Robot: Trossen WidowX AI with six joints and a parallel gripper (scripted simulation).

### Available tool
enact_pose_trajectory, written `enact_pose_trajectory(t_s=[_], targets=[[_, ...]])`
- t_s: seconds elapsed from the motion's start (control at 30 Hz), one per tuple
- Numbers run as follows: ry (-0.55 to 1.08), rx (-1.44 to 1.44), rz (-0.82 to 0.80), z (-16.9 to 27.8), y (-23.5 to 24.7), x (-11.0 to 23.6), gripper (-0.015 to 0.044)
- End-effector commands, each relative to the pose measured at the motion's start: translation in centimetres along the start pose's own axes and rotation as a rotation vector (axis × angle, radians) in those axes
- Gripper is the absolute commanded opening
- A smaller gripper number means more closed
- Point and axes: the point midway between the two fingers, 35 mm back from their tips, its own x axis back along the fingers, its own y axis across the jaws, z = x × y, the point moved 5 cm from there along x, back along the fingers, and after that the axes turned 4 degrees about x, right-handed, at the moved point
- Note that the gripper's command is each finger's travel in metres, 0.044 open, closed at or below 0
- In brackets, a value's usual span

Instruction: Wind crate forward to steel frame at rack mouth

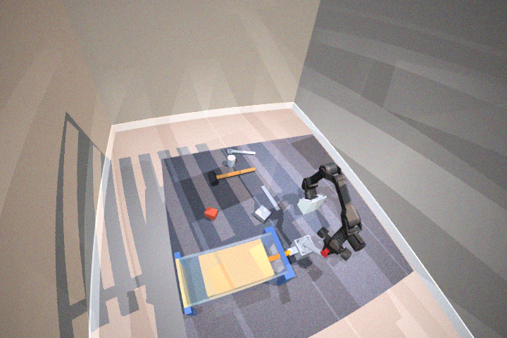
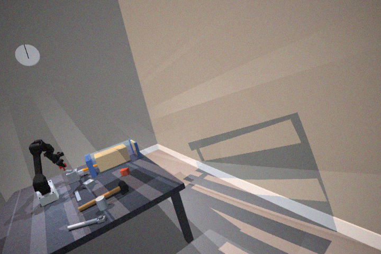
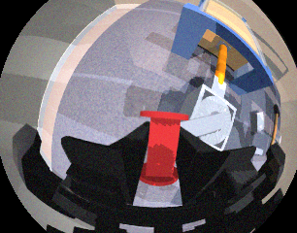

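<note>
My gripper (image 1: 327, 251) (image 2: 63, 165) (image 3: 161, 126) is shut on the red knob of the winch handle, beside the winch. The handle's grey arm (image 1: 314, 248) (image 3: 199, 122) runs from the knob to the top of the winch (image 1: 301, 240) (image 2: 73, 177) (image 3: 210, 103). Its key in the hole is hidden. The tan crate (image 1: 232, 269) (image 2: 111, 157) sits flat in the clear-panelled cubby. An orange strap (image 1: 274, 258) (image 3: 221, 63) runs from the crate through the blue frame (image 1: 278, 250) (image 2: 90, 166) (image 3: 186, 36) towards the winch. A gap shows between crate front and frame.
A grey block (image 1: 263, 213) (image 2: 88, 182) and a flat bar (image 1: 270, 198) (image 2: 78, 196) lie near the arm's base. Farther off are a red block (image 1: 210, 213) (image 2: 124, 171), a mallet (image 1: 234, 173), a white cylinder (image 1: 231, 160) and a wrench (image 1: 243, 152) (image 2: 83, 224).
</note>
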Motion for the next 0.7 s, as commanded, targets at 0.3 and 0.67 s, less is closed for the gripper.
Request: enact_pose_trajectory(t_s=[0.3, 0.67], targets=[[0.020, 0.018, 0.004, 2.5, -0.9, 0.9, 0.0000], [0.021, 0.019, 0.004, 3.8, -1.9, 1.5, 0.0000]])
